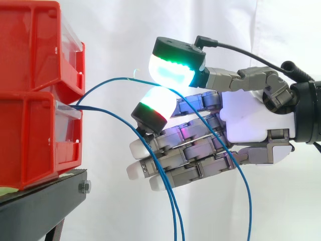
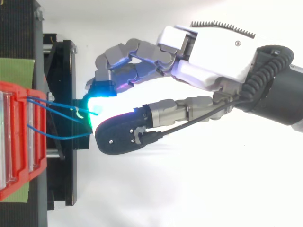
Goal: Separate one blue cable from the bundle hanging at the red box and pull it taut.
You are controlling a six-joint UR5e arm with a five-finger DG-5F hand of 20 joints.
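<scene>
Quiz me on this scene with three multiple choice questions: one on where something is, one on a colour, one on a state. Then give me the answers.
1. Where do the red bins stand?
A. On a black stand
B. On the floor
C. On a wooden shelf

2. What colour are the cables leaving the bins?
A. Green
B. Blue
C. Yellow

3. How does the blue cable nearest the hand run?
A. Taut and straight
B. In a slack curve
C. Coiled on the stand

Answers:
1 A: in the side view the stacked bins rest on the black stand.
2 B: every strand hanging from the bins is blue.
3 B: it arcs up from the bins, passes between two glowing pads and droops below the hand.
</scene>
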